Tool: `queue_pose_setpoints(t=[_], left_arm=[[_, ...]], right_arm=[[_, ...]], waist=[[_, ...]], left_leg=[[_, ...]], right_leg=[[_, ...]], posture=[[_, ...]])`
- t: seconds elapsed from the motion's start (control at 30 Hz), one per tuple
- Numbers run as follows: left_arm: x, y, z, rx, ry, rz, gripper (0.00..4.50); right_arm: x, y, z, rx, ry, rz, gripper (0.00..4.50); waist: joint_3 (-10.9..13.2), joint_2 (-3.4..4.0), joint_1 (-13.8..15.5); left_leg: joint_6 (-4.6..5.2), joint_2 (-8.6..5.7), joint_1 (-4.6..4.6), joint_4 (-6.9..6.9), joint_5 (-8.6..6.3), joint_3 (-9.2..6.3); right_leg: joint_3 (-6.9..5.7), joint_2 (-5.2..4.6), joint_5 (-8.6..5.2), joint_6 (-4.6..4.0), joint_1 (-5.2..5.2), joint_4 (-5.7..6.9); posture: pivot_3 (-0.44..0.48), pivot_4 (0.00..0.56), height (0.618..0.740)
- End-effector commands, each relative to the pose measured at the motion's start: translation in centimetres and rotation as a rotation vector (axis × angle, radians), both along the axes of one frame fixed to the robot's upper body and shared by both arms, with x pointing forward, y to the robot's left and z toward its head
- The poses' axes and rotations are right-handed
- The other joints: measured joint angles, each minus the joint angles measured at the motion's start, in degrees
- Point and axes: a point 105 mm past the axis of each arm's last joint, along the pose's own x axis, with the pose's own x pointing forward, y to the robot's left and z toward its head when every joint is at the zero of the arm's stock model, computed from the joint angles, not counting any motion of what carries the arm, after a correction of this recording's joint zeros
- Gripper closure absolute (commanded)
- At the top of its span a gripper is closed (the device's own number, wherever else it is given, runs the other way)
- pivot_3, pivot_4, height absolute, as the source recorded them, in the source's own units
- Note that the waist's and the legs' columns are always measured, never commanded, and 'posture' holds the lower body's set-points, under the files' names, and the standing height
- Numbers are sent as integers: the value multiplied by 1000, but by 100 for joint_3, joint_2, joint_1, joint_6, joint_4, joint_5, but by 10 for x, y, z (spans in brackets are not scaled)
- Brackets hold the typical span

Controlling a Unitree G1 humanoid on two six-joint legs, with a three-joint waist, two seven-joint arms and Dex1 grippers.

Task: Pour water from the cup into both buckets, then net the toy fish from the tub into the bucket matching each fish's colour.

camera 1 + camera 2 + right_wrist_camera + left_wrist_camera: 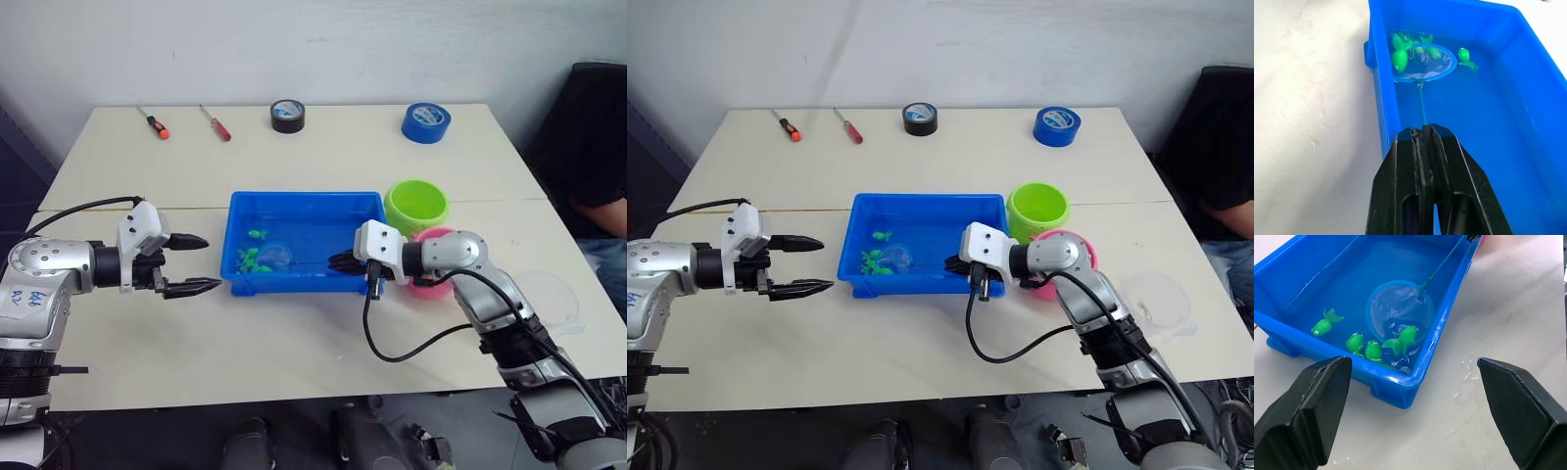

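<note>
- Left gripper (201,264) hangs wide apart, holding nothing, just left of the tub (304,203).
- Net (1399,308) sits in the tub's near-left water, green fish (1408,335) on its hoop.
- Right gripper (1423,131) is clamped on the net's handle.
- Green bucket (416,205) and pink bucket (437,284) stand just right of the tub.

Bright, even overhead light, soft shadows, wet glints on the table (1508,308), near fingers slightly blurred.

Left fingers (192,264) spread; right fingers (1422,161) pinched together.
</note>
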Motion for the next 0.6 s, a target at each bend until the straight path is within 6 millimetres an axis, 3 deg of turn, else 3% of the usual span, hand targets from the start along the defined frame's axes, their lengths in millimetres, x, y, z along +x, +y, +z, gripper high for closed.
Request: queue_pose_setpoints(t=[0.03, 0.2, 0.4, 0.6], left_arm=[[3, 1, 8, -16, -36, 0, 17], [6, -1, 10, -43, -39, 1, 17], [15, -22, 26, -191, -31, -33, 17], [27, -52, 37, -315, -24, -103, 17]], right_arm=[[-4, -2, 9, 41, -4, -1, 4500], [-1, -10, 11, 89, 47, -60, 4500], [-9, -34, 28, 186, 90, -167, 4500], [-29, -60, 51, 265, 105, -287, 4500]], waist=[[0, 0, 5], [0, 0, 15], [0, 0, 44], [-1, -1, 60]], left_leg=[[0, 0, 0, 0, 0, 0], [0, -1, -1, 0, 0, 0], [0, -1, -3, 1, 0, -6], [-2, -3, -7, 2, 1, -13]], right_leg=[[0, 0, 0, 0, 0, 0], [-1, 0, 0, 0, 0, -1], [-5, -1, 0, 0, 2, -1], [-10, 0, 0, 0, 5, -3]], posture=[[0, 150, 740], [0, 150, 740], [0, 150, 740], [0, 150, 740]])
